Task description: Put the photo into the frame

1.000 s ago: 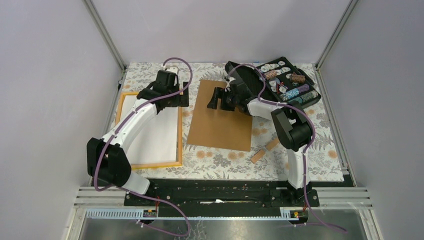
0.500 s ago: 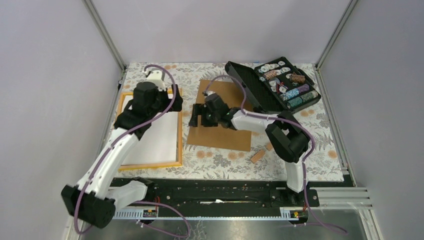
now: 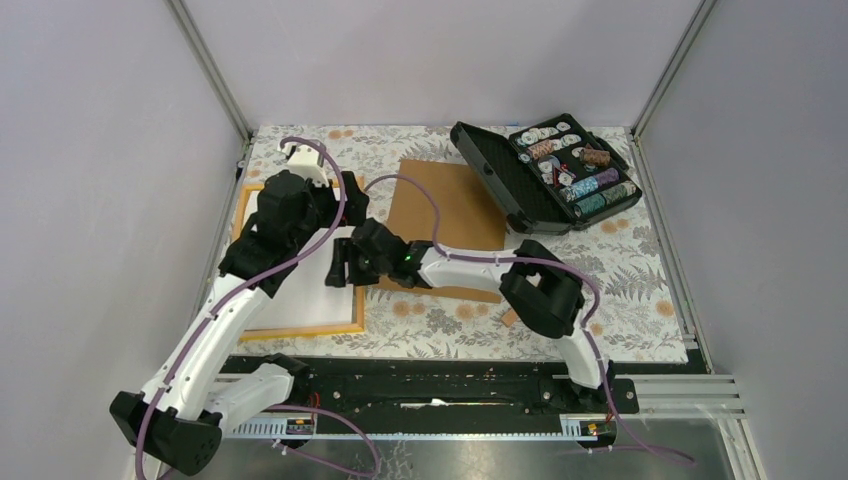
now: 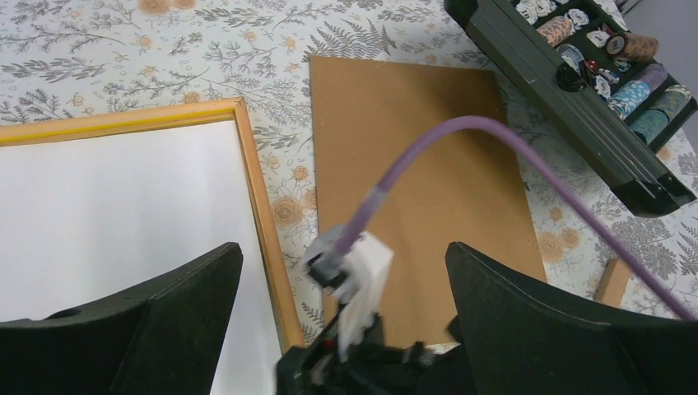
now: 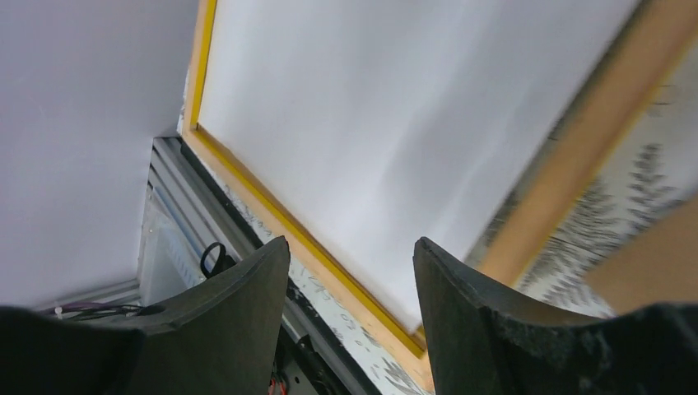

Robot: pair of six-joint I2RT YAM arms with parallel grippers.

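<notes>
- Frame (image 3: 300, 329), one, lies flat at the left of the desk (image 3: 640, 290).
- One photo (image 3: 320, 290) lies inside it, plain white side up.
- Left gripper (image 4: 342, 251) hangs over the frame's far right corner, fingers spread wide and holding nothing.
- Right gripper (image 3: 340, 268) hovers over the frame's right border, fingers parted and holding nothing.
- One brown board (image 3: 455, 200) lies mid-desk, just beside the frame.
- One open black case (image 3: 500, 175) sits at the far right, with chips inside.

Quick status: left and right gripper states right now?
Left gripper: open, holding nothing.
Right gripper: open, holding nothing, over the frame.
</notes>
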